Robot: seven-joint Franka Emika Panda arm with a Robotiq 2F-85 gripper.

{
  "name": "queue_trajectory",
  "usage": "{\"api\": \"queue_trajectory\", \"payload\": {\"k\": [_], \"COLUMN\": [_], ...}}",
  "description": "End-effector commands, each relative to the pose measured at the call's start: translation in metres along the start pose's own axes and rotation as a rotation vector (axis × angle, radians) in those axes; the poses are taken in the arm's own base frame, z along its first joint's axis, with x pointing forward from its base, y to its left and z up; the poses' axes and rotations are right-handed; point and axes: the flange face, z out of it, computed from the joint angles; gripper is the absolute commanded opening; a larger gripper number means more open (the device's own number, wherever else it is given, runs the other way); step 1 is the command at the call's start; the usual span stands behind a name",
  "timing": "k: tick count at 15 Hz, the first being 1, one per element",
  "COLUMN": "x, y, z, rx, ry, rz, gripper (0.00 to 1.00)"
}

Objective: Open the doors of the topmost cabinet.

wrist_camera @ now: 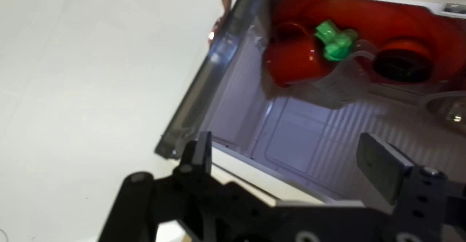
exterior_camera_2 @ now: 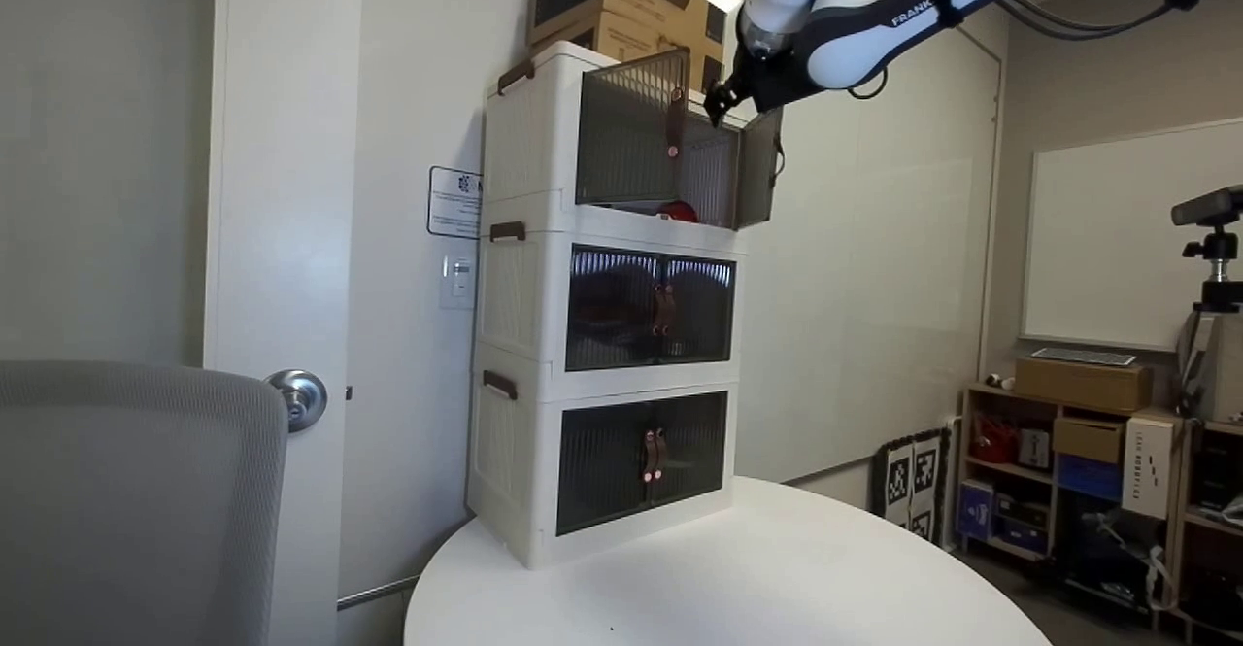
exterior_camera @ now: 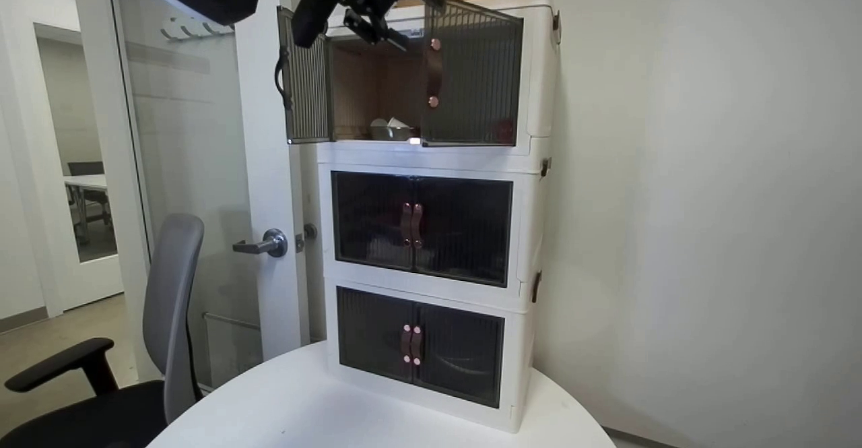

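The topmost cabinet (exterior_camera: 540, 71) is the white-framed upper unit of the stack, also in an exterior view (exterior_camera_2: 529, 141). Both its dark translucent doors stand swung outward: the left door (exterior_camera: 308, 91) (exterior_camera_2: 626, 131) and the right door (exterior_camera: 481, 81) (exterior_camera_2: 757, 175). My gripper (exterior_camera: 414, 19) (exterior_camera_2: 717, 108) is high in front of the opening. In the wrist view my gripper (wrist_camera: 285, 150) is open, with nothing between its fingers. One finger is close to the top corner of the right door (wrist_camera: 207, 82); I cannot tell whether they touch.
Inside are a red mug (wrist_camera: 295, 58), a green object (wrist_camera: 336, 42) and a bowl (exterior_camera: 390, 131). The middle unit (exterior_camera: 421, 226) and bottom unit (exterior_camera: 421, 347) are shut. Cardboard boxes (exterior_camera_2: 631, 34) sit on top. The stack stands on a round white table (exterior_camera: 323, 401); a chair (exterior_camera: 172, 300) is beside it.
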Motion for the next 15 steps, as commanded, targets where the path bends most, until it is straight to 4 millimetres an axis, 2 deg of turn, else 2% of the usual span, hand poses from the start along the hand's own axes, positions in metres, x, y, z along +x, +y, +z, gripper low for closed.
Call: {"api": "queue_trajectory", "payload": {"k": [1,3,6,9,12,15], "x": [-0.019,-0.029,-0.038,-0.033,-0.008,0.013], "y": [0.050,0.072,0.092,0.109,0.117,0.111], "z": [-0.001,0.005,0.014,0.013,-0.012,-0.056], "rx": [-0.120,-0.166,-0.200,-0.189,-0.028,0.146], "ry": [-0.031,-0.053,-0.068,-0.029,0.045,0.077], "rz": [0.011,0.009,0.002,0.012,0.070,0.114], "gripper": [1.00,1.00,1.00,1.00,1.00,1.00]}}
